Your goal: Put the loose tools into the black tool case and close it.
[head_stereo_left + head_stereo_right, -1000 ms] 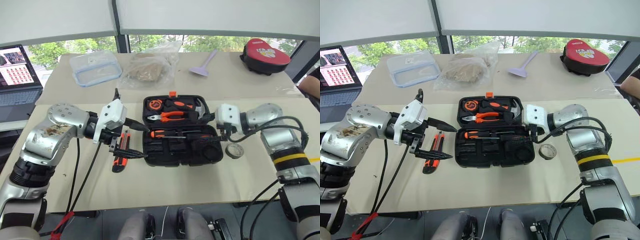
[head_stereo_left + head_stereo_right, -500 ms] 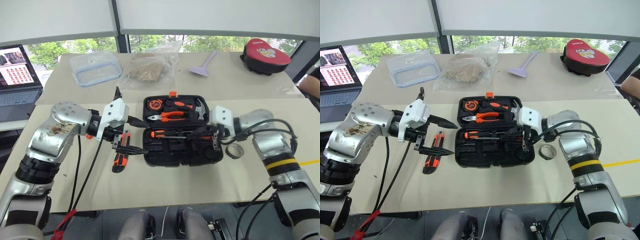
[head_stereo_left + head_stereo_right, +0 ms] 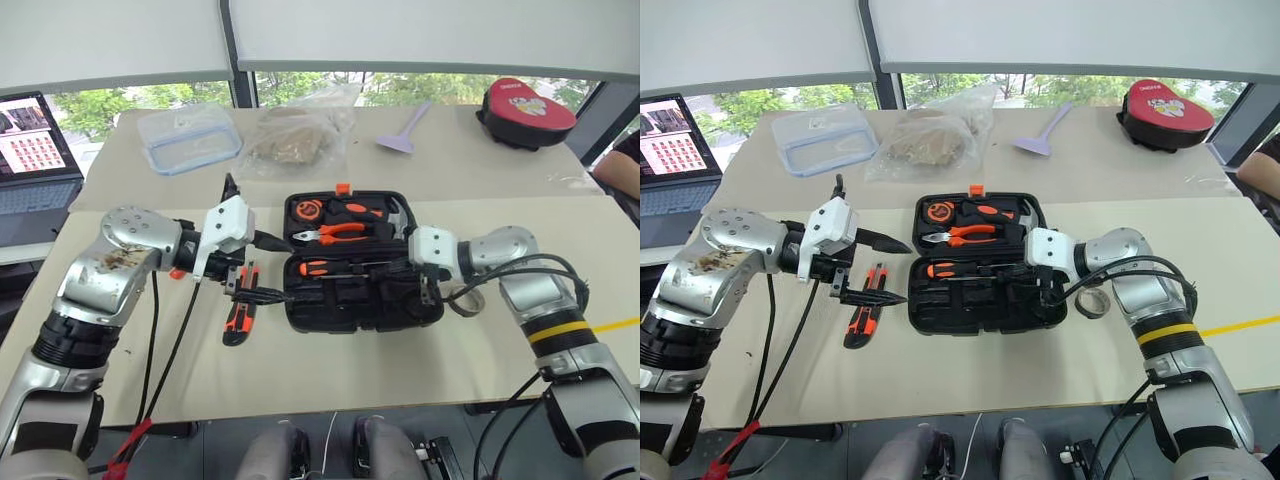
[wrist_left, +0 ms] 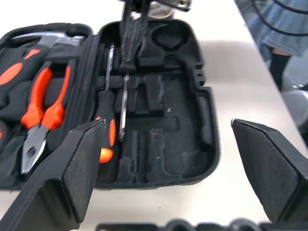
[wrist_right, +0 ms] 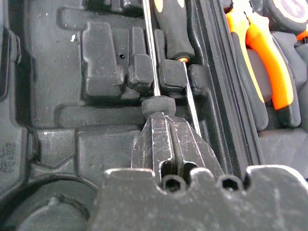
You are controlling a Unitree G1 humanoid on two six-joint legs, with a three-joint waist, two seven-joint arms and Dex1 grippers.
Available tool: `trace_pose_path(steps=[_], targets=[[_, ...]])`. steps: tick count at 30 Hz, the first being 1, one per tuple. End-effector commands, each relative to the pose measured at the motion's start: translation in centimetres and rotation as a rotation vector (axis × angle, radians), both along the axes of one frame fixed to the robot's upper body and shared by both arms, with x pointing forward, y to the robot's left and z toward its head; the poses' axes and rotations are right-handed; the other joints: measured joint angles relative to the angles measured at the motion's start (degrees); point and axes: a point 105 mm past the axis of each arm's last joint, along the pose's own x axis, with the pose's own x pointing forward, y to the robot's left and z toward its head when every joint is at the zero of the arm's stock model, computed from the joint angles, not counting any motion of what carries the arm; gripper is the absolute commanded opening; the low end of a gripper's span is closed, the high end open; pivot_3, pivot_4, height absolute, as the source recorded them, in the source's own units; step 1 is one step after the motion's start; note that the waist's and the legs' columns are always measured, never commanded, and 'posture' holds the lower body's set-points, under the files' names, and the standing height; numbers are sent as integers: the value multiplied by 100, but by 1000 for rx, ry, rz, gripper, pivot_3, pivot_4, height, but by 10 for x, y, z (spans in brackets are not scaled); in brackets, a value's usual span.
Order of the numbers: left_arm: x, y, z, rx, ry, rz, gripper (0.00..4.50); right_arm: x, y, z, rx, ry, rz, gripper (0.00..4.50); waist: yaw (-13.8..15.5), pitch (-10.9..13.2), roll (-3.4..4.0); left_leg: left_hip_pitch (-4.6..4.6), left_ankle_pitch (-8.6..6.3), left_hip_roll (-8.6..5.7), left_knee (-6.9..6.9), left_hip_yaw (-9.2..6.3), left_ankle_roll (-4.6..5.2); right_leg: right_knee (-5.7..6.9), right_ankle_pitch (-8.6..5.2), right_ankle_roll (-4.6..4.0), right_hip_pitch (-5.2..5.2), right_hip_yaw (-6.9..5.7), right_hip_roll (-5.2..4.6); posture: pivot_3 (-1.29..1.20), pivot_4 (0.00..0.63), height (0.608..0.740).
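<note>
Windows and white blinds run behind a beige tabletop [image 3: 330, 340], with a laptop [image 3: 30, 150] off to the robot's left. Black tool case [image 3: 365, 262] lies open mid-tabletop, orange latch at its far edge. Far half holds pliers [image 3: 342, 232], a hammer [image 3: 398, 212] and a tape measure [image 3: 307, 211]. Near half has an orange-and-black screwdriver [image 3: 335, 266] lying in a slot; most other slots look bare.

Right pincer [image 5: 161, 127] is clenched, reaching into the near half of the case. In the right wrist view its tips pinch the black end of a thin tool [image 5: 150, 48] whose metal shaft runs along a slot, beside the screwdriver's shaft. Can't tell exactly what that thin tool is.

Left pincer [image 3: 262, 270] hangs released, fingers wide apart, just left of the case and above the utility knife [image 3: 240, 308]. Knife lies on the tabletop beside the case's left edge, not touched as far as I can tell.

Small grey tape roll [image 3: 1093, 302] sits on the tabletop just right of the case, partly behind the right arm.

Far side of the tabletop: clear plastic box [image 3: 190, 137], crumpled plastic bag [image 3: 297, 135], purple scraper [image 3: 402, 128], red-topped black pouch [image 3: 525, 108]. A person's arm [image 3: 622, 165] shows at the right edge.
</note>
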Motion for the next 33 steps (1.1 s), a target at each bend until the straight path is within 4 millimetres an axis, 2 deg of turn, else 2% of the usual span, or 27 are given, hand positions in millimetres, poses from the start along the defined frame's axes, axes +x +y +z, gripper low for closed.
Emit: trace_pose_path(steps=[1, 2, 3, 5, 8, 11, 14, 20, 24, 26, 28, 33], targets=[[4, 45, 7, -26, -6, 237, 4500, -17, -10, 65, 199, -12, -16, 29, -6, 1, 2, -4, 0, 1, -2, 0, -1, 1, 0, -1, -6, 0, 0, 0, 150, 728], [5, 58, 4, -30, 4, 306, 4500, -25, -13, 71, 220, 12, -16, 582, 6, 2, 2, -5, 1, 6, -5, -2, -2, -2, -2, -3, -5, -1, 2, 0, 150, 728], [4, 73, 1, -27, 14, 379, 4500, -34, -16, 75, 241, 37, -13, 752, 12, 2, 2, -8, 0, 9, -6, -10, -3, -5, -3, -4, -4, -3, 2, 0, 150, 728], [0, 109, -9, -8, 41, 534, 4500, -51, -19, 84, 286, 83, -8, 1469, 41, 0, 0, -7, -1, 10, -9, -23, -5, -14, -3, -4, 5, -4, -3, 0, 150, 728], [-13, 148, -20, 32, 63, 689, 4500, -72, -20, 89, 319, 117, -12, 2439, 48, 0, -1, -6, -3, 8, -10, -25, -7, -17, -3, -4, 6, -2, -9, 0, 150, 728], [-21, 171, -23, 75, 65, 781, 4500, -87, -18, 84, 324, 138, -28, 3485, 81, 2, -3, -7, -27, -1, -8, -25, -50, -10, -3, -4, 2, 1, -21, 0, 150, 728], [-18, 178, -23, 99, 61, 810, 4500, -95, -15, 79, 336, 148, -50, 4414, 165, 1, -4, -2, -34, -3, -7, -24, -62, -7, -2, -5, 4, 1, -28, 0, 150, 728], [25, 161, -18, 129, 18, 773, 4500, -97, -9, 80, 356, 140, -71, 4414, 281, 1, -13, -8, -35, -23, -8, -22, -63, 6, 6, -3, -1, -6, -46, 0, 150, 728], [66, 152, -28, 236, 93, 806, 4500, -96, -5, 83, 362, 118, -82, 4414, 278, -2, -21, 0, -32, -25, -6, 3, -57, 13, 6, 0, 2, -17, -3, 0, 150, 728], [77, 148, -30, 247, 148, 817, 4500, -96, -3, 83, 362, 112, -89, 4414, 282, -2, -34, -9, 1, -30, -2, 14, 1, 23, 4, 3, -3, -26, 11, 0, 150, 728], [85, 140, -35, 276, 208, 801, 4500, -102, -1, 82, 379, 126, -83, 4414, 228, -3, -46, -10, 3, -29, -2, 20, 6, 51, 3, 4, -4, -22, 15, 0, 150, 728], [103, 137, -51, 405, 200, 796, 4500, -112, 2, 75, 392, 122, -104, 4414, 163, 1, -60, -14, 4, -24, -6, 14, 8, 47, -4, 13, -9, -23, 11, 0, 150, 728]])
